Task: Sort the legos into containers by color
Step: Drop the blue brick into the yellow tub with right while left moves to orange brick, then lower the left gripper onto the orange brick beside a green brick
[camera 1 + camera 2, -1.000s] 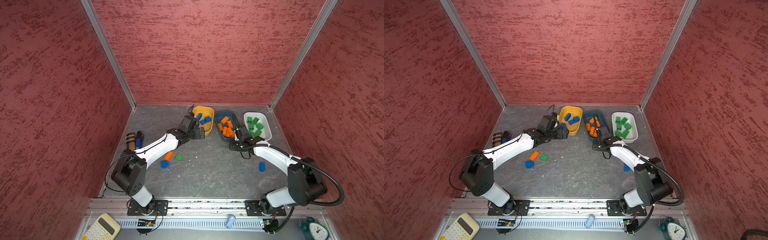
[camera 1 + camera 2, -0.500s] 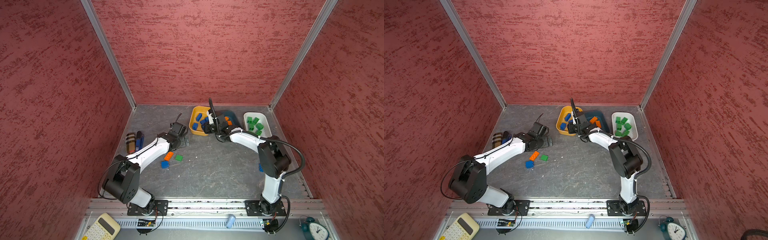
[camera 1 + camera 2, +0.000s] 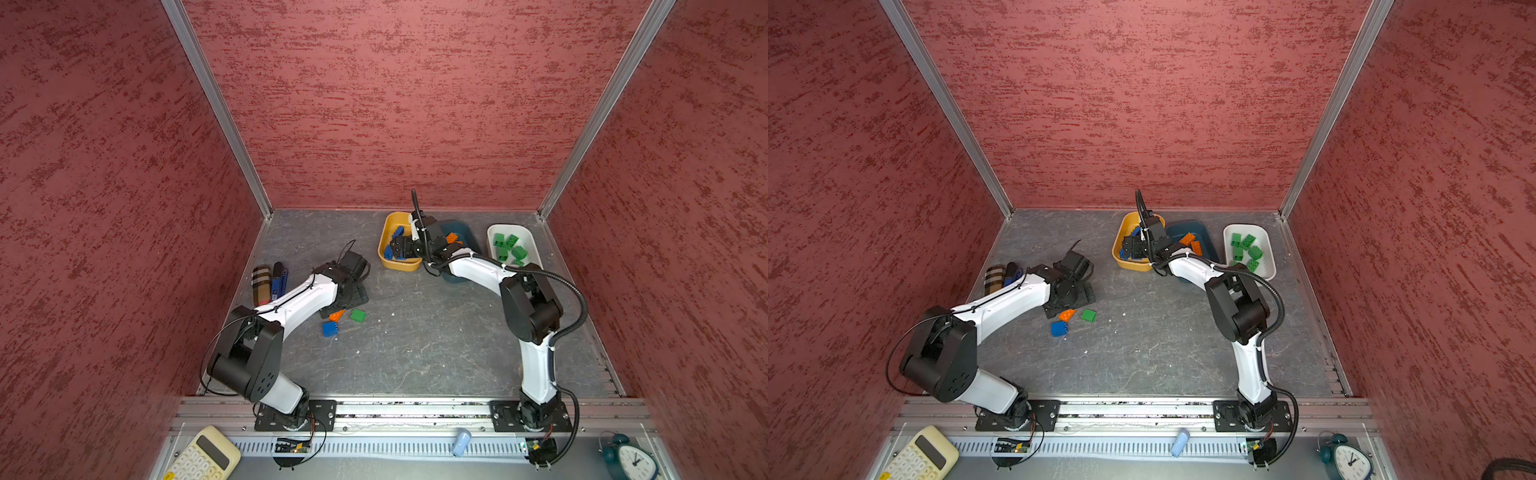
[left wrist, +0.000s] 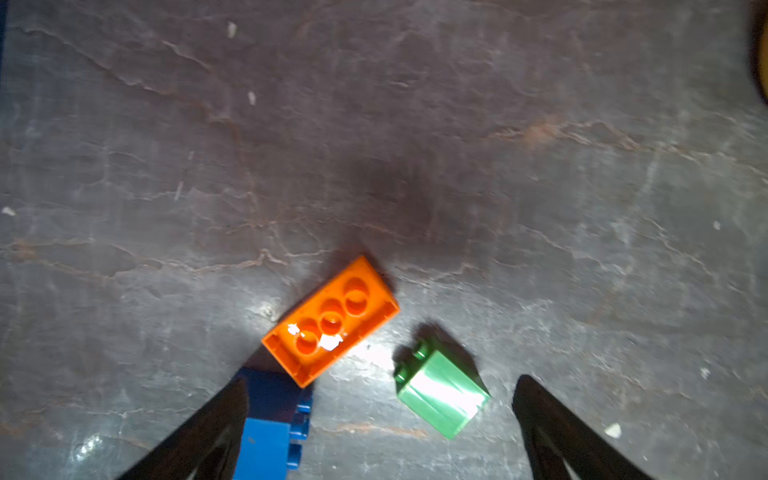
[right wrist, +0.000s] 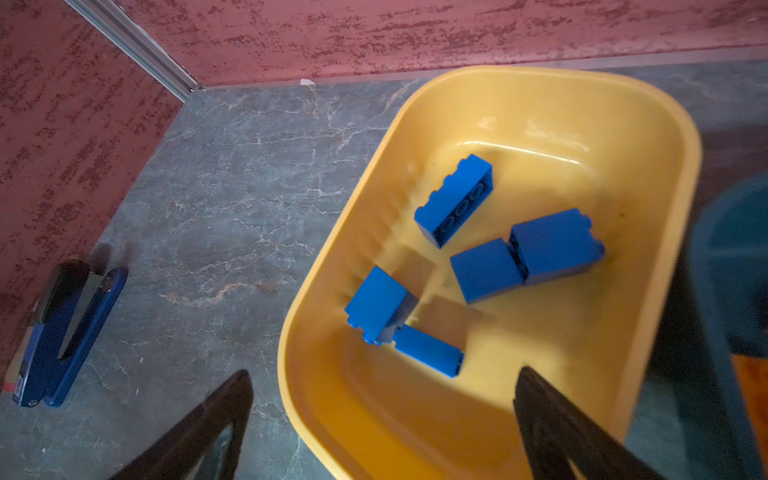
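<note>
Right gripper point(image 5: 384, 372) carried from beside teal tub point(image 3: 467, 233) to over yellow tub point(image 5: 540, 75) — jaws opened. Left gripper point(image 4: 380, 380) drawn back from yellow tub — set above orange lego point(image 4: 330, 320).

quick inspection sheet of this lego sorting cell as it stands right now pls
surface: grey stone-look table, a few white specks
job's things: yellow tub holds five blue bricks; teal tub holds orange bricks; white tub holds green bricks; unsorted on the table: loose orange brick underside up, loose green brick, loose blue brick
clutter: dark blue stapler-like item and striped item by the left wall
grippers: left gripper open, above the three loose bricks; right gripper open, empty, over the yellow tub
cables: black cables loop off both arms
surroundings: red textured walls; calculator and clock beyond the front rail
</note>
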